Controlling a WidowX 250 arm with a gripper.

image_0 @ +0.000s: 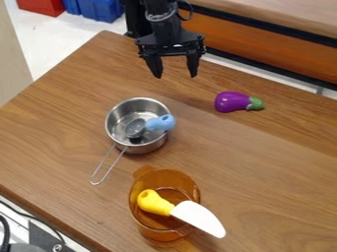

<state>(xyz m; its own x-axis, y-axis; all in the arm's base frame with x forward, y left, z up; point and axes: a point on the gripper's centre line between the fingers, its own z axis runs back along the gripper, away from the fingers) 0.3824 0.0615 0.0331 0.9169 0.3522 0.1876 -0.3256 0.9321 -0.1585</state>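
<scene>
The black gripper (175, 74) hangs open over the far part of the table, holding nothing. Below it in the view stands a small steel saucepan (118, 120), its wire handle pointing toward the lower left. A spoon or ladle with a blue handle (160, 123) lies in the pan, the handle resting over the rim. To the gripper's lower right lies a purple toy eggplant (231, 102) with a green cap. Nearer the front stands an amber see-through pot (187, 183). A knife with a yellow handle and white blade (199, 218) rests in it, the blade jutting past the rim.
The wooden table (263, 172) has its left edge running diagonally toward the far corner. An orange-brown panel with black trim (263, 56) runs behind the table at the upper right. Blue bins (100, 9) and a red bin (41, 6) stand on the floor at the upper left.
</scene>
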